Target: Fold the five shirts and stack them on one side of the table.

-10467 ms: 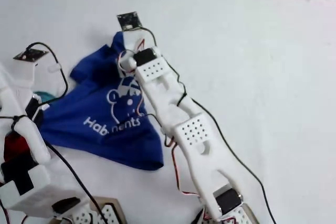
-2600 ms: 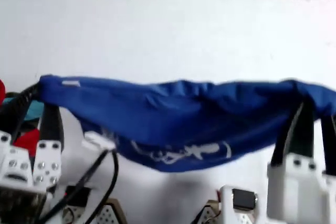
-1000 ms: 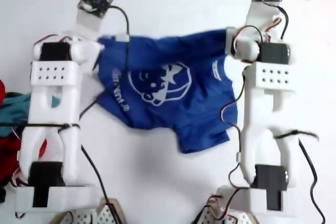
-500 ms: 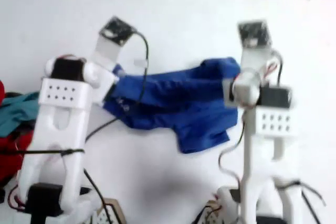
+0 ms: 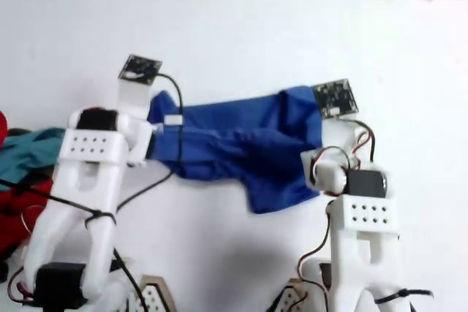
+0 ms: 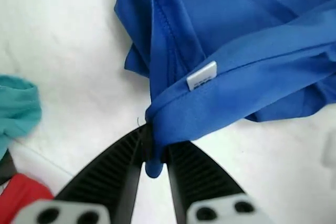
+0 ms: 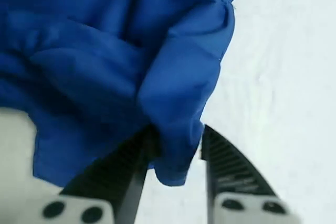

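A blue shirt (image 5: pixel 241 144) lies bunched in a long band across the middle of the white table (image 5: pixel 292 34), its print hidden. My left gripper (image 5: pixel 155 137) is at the shirt's left end. In the left wrist view its black fingers (image 6: pixel 126 166) are shut on a folded edge of the blue shirt (image 6: pixel 220 35) beside a small white label (image 6: pixel 201 75). My right gripper (image 5: pixel 325 140) is at the shirt's right end. In the right wrist view this gripper (image 7: pixel 178 132) is open around a fold of the blue shirt (image 7: pixel 94 51).
A teal shirt (image 5: pixel 33 147) and a red shirt (image 5: pixel 14 213) are heaped at the table's left edge, close to the left arm. The teal shirt (image 6: pixel 18 108) and red shirt (image 6: pixel 21 203) also show in the left wrist view. Bare table lies beyond the blue shirt and to its right.
Both grippers drew back toward the near side with the shirt's far edge. The shirt, spread with its print up earlier, is now folded over into a narrow band.
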